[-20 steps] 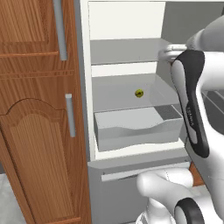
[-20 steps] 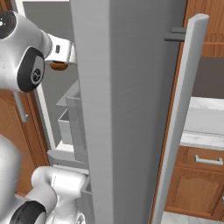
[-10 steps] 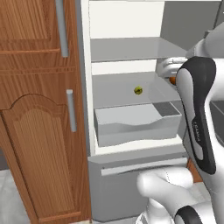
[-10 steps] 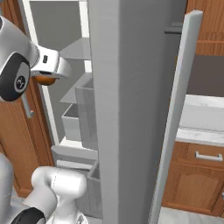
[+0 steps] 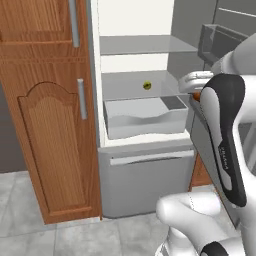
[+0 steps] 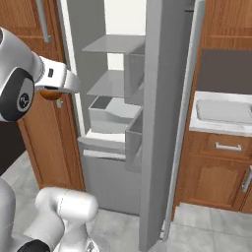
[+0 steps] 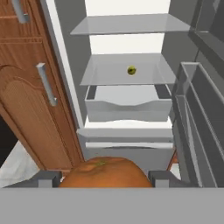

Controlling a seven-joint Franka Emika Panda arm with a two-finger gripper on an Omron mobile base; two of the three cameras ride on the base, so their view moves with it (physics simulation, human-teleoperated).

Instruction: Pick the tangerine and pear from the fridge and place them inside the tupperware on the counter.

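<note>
Jaws closed on tangerine (image 7: pixel 103 173), pear (image 7: pixel 131 70) on fridge (image 7: pixel 127 74) shelf

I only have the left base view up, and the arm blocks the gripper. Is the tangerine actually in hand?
Observer: Yes. In the hand view the tangerine sits between the two fingertips of the gripper.
Operator: And the tupperware, where is it from here?
Observer: In the right base view the tupperware lies on the counter, to the right of the open fridge door.
Operator: Anything in it?
Observer: No fruit shows inside it. The pear sits on the fridge shelf above the drawer.
</note>
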